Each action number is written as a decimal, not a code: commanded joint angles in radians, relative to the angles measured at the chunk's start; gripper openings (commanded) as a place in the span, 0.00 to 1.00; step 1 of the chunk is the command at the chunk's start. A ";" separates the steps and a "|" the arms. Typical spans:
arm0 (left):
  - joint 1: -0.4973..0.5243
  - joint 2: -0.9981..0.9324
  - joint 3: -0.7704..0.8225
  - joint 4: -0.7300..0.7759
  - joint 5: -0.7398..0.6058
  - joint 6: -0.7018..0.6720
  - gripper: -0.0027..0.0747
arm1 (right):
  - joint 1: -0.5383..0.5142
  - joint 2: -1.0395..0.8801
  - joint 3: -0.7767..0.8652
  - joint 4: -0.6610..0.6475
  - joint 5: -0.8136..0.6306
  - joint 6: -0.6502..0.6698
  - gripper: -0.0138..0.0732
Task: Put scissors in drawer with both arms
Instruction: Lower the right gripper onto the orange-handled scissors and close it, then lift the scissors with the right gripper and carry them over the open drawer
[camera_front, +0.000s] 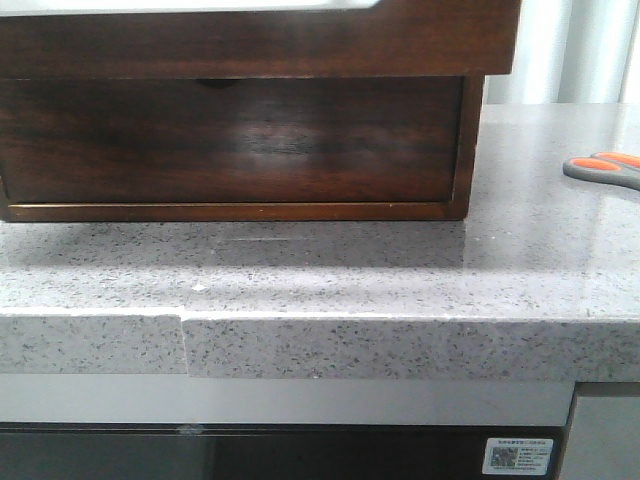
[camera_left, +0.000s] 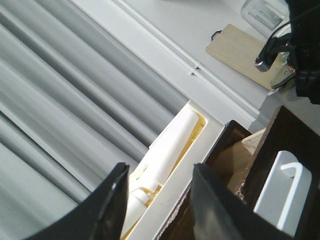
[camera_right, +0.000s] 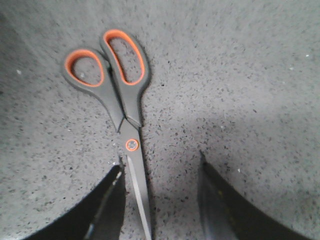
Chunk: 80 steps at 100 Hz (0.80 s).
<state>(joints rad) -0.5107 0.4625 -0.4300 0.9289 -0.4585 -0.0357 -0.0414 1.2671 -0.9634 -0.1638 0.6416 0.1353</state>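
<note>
The scissors (camera_right: 125, 100), grey handles lined with orange, lie flat on the speckled counter; in the front view they show at the far right edge (camera_front: 605, 168). My right gripper (camera_right: 160, 200) is open just above them. The shut blades run between its fingers, close to one fingertip (camera_right: 114, 187). The drawer (camera_front: 260, 45) is the wide dark glossy wood piece with a white strip on top, above a lower front with a notch. My left gripper (camera_left: 160, 200) hangs open over the drawer's white rim (camera_left: 200, 165), holding nothing. Neither gripper shows in the front view.
A lower drawer front (camera_front: 230, 140) sits in the wooden cabinet on the grey stone counter (camera_front: 300, 270). White rolls (camera_left: 175, 145) lie inside behind the rim. A wooden board (camera_left: 237, 50) and a glass jar (camera_left: 260, 12) lie beyond, near black arm parts (camera_left: 300, 55).
</note>
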 joint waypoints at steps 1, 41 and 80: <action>-0.007 -0.008 -0.027 -0.046 -0.008 -0.014 0.39 | 0.021 0.086 -0.148 -0.019 0.078 -0.050 0.50; -0.007 -0.010 -0.027 -0.046 0.014 -0.014 0.39 | 0.065 0.407 -0.462 -0.019 0.343 -0.088 0.50; -0.007 -0.010 -0.027 -0.046 0.032 -0.014 0.39 | 0.065 0.485 -0.470 -0.017 0.332 -0.091 0.50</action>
<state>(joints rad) -0.5107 0.4490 -0.4300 0.9243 -0.3945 -0.0357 0.0236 1.7896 -1.3988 -0.1638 0.9987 0.0571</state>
